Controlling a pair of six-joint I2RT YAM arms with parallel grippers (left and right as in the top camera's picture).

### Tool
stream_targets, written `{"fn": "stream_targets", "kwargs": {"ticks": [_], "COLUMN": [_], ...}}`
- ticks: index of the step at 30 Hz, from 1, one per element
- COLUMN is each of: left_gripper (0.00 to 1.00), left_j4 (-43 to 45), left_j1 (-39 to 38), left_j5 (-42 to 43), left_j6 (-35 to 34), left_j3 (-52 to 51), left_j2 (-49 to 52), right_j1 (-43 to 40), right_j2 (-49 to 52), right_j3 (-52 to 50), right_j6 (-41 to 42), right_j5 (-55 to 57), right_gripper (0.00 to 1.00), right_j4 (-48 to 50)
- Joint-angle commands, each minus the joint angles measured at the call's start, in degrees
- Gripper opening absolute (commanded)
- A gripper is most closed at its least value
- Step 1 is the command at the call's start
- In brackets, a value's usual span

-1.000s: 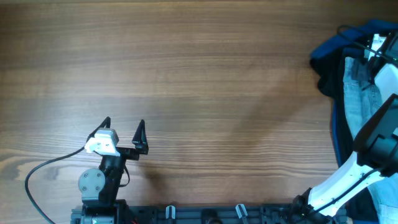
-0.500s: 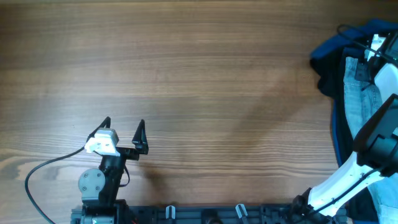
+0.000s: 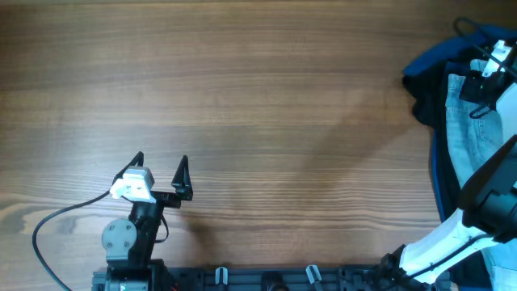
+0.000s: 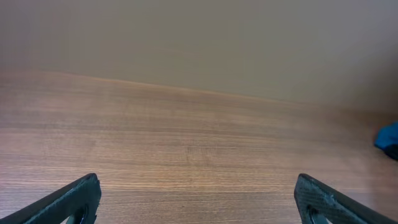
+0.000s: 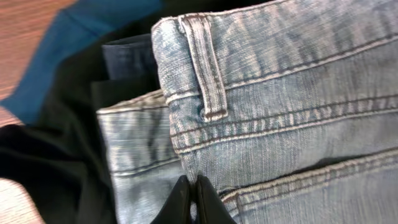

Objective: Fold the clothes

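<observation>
The clothes lie in a heap at the table's right edge. Pale blue denim shorts (image 3: 462,129) rest on top of black fabric (image 3: 424,101) and bright-blue fabric (image 3: 432,58). My right gripper (image 3: 478,95) is at the upper end of the shorts. In the right wrist view its fingertips (image 5: 194,182) are pressed together, shut on an edge of the denim shorts (image 5: 280,93) just below the waistband and belt loop (image 5: 208,74). The black fabric (image 5: 56,174) lies left of it. My left gripper (image 3: 161,168) stands open over bare wood at the lower left, with nothing between its fingers (image 4: 198,190).
A black cable (image 3: 48,234) loops beside the left arm's base. The rail with the arm mounts (image 3: 266,279) runs along the front edge. A corner of blue fabric (image 4: 388,140) shows at the far right of the left wrist view. Wooden tabletop (image 3: 258,105) spans the middle.
My right gripper has gone from open to shut on the denim and shifted slightly. The left arm has not moved.
</observation>
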Motion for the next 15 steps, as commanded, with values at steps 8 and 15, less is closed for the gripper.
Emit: {"fn": "stream_targets", "kwargs": {"ticks": [8,15], "left_gripper": [1.0,1.0], "left_j4": [-0.3,-0.3], "left_j1": [0.3,0.3], "left_j5": [-0.5,-0.5], "left_j6": [1.1,1.1], "left_j3": [-0.3,-0.3], "left_j2": [-0.2,-0.2], "right_j1": [3.7,4.0], "right_j2": [-1.6,-1.6], "right_j3": [0.2,0.2], "right_j6": [4.0,6.5], "right_j5": [-5.6,-5.6], "right_gripper": [0.04,0.04], "right_j4": [-2.7,-3.4]}}
